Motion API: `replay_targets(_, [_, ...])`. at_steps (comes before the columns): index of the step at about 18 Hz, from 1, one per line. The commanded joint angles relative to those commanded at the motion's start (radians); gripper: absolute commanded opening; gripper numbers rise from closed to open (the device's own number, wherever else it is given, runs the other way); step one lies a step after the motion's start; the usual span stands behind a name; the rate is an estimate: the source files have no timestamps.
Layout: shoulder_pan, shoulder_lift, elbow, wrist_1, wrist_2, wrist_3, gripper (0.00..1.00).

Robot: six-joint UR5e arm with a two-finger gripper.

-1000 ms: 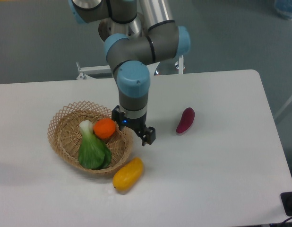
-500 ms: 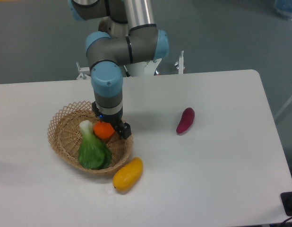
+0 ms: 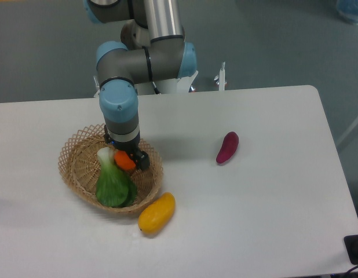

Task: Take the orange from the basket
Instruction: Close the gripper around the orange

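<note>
Yellow mango (image 3: pixel 156 213) near the front edge. Behind it, wicker basket (image 3: pixel 75 152) toward the left edge, holding bok choy (image 3: pixel 112 184) and orange (image 3: pixel 124 161). Gripper (image 3: pixel 127 158) down around the orange; jaw state hidden. Grasp step, judging by position; next, close firmly, lift straight.
</note>
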Motion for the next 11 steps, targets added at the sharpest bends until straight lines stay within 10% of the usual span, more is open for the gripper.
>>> replay_targets(8, [-0.015,-0.035,-0.005,0.008,0.008,-0.005,0.99])
replay_targets(11, [-0.014,-0.034,-0.003,0.008,0.008,-0.005,0.81])
